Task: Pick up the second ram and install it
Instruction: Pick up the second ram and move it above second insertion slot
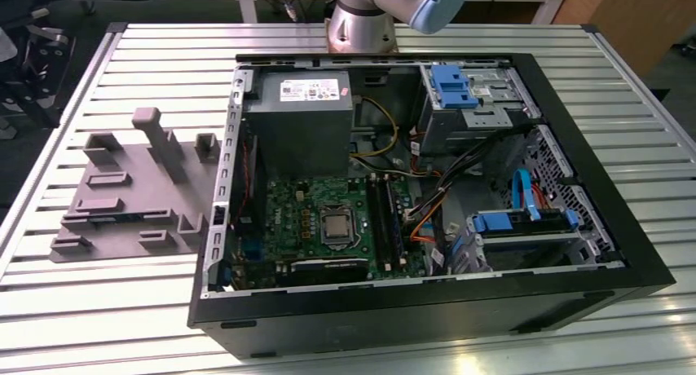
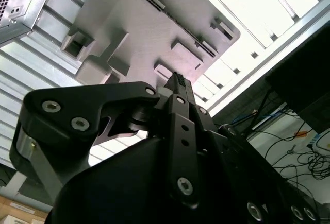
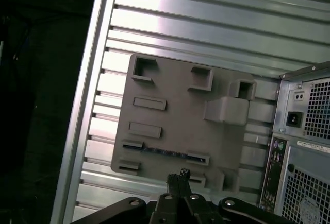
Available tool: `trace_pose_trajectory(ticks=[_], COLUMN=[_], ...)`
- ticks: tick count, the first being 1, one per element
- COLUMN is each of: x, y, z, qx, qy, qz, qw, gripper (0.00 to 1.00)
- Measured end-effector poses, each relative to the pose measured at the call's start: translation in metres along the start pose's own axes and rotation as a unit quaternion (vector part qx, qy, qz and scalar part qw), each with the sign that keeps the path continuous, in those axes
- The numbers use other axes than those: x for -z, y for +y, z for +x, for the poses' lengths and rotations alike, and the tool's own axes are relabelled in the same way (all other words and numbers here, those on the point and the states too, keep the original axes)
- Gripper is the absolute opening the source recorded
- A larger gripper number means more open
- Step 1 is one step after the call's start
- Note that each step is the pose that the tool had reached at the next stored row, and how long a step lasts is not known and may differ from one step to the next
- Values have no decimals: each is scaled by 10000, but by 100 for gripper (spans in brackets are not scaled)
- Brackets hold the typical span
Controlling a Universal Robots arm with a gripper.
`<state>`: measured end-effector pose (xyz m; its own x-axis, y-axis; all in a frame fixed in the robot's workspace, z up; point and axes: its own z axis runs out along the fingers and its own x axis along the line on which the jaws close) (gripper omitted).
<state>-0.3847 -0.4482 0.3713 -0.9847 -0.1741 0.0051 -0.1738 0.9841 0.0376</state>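
My pincer point(image 3: 178, 174) hangs over the grey plastic holder point(image 3: 175, 105), its tips pressed together and pinching nothing. The second ram point(image 3: 165, 152) shows as a thin dark line seated in one of that holder's slots. In the exterior view the holder sits on the slatted tabletop point(image 1: 163, 310) at nine o'clock from the open computer case point(image 1: 641, 269). I judge the stick light, stiff and thin, yet fragile. I'd take it across its flat faces near mid-length, clear of the contact edge.

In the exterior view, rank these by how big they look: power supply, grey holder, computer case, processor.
Largest to smallest:
1. computer case
2. grey holder
3. power supply
4. processor
None of these look close in size.
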Motion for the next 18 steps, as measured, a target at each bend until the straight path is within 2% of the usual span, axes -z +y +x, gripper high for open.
trace_pose_trajectory(ticks=[4,8,15,18], x=[0,-1,-3,-5], y=[0,-1,-2,-2], z=[0,0,0,0], qx=[250,492,860,1028], qy=[10,19,32,39], qz=[2,3,5,6], qw=[9997,9988,9963,9947], gripper=[11,11,11,11])
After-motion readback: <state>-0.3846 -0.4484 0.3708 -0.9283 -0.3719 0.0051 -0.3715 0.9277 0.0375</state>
